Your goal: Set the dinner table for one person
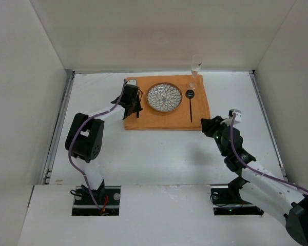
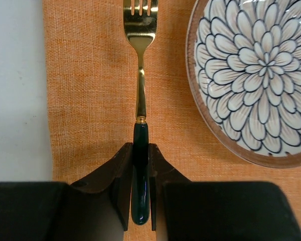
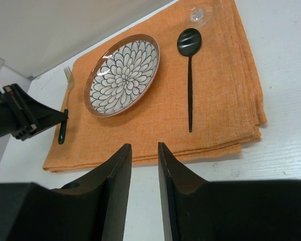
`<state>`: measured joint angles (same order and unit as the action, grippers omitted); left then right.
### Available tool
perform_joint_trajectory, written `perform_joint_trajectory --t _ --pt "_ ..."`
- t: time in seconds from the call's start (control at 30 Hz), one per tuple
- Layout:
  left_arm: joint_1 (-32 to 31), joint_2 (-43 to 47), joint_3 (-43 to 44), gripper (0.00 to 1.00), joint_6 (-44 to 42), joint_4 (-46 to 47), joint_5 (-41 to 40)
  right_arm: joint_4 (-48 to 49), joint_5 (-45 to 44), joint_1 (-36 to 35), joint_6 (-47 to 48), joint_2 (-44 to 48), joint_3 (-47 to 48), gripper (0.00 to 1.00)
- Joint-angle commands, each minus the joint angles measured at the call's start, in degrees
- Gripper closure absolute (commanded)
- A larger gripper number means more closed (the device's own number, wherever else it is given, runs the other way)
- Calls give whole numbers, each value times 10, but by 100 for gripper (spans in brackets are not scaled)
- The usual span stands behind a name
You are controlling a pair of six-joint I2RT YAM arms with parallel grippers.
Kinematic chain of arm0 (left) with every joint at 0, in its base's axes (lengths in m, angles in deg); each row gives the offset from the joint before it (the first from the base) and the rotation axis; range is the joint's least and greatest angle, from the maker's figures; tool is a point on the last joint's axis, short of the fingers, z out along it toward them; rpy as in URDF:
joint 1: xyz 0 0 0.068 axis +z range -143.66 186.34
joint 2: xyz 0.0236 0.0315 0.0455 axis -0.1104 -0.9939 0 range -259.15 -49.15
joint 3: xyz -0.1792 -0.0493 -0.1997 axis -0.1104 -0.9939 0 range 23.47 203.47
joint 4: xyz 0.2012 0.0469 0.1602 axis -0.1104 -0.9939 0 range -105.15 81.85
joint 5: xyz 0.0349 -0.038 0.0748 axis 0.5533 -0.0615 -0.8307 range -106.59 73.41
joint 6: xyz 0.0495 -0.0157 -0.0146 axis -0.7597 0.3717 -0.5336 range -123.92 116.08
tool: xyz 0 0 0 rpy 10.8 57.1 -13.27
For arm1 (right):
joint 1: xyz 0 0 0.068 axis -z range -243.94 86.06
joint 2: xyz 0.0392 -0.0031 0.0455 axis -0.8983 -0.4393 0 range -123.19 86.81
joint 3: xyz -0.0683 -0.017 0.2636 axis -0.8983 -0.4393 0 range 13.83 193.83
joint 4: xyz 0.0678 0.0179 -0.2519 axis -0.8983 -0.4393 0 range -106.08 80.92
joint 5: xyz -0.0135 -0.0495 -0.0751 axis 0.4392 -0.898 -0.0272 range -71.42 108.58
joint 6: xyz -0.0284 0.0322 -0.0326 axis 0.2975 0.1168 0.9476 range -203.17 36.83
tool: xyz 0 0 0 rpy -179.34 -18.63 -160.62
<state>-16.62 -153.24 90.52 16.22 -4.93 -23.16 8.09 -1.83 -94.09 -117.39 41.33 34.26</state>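
Clenching the fork (image 2: 140, 90) over the orange cloth (image 2: 90, 100), left hand (image 2: 140, 149); right hand (image 3: 144, 149) parted, empty.

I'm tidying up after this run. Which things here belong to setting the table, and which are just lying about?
Belong to the job: dinner table, orange placemat, patterned plate, black spoon, glass, fork clamped in the left gripper.

Not part of it: grey side rails and white walls. Both are fixtures, not loose items.
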Motion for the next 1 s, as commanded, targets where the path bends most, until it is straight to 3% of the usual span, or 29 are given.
perform_joint_trajectory --t 0.0,0.63,0.73,0.97 --pt "6 -1 35 98 -23 6 31 28 -12 -7 13 3 29 67" --pt "1 -67 52 94 -12 -1 -5 35 -20 -15 18 -10 30 66" --pt "-2 -59 43 88 -15 4 -19 32 -15 -15 18 -9 32 64" --pt "0 -16 17 59 -18 -1 -43 35 -21 -16 20 -9 31 61"
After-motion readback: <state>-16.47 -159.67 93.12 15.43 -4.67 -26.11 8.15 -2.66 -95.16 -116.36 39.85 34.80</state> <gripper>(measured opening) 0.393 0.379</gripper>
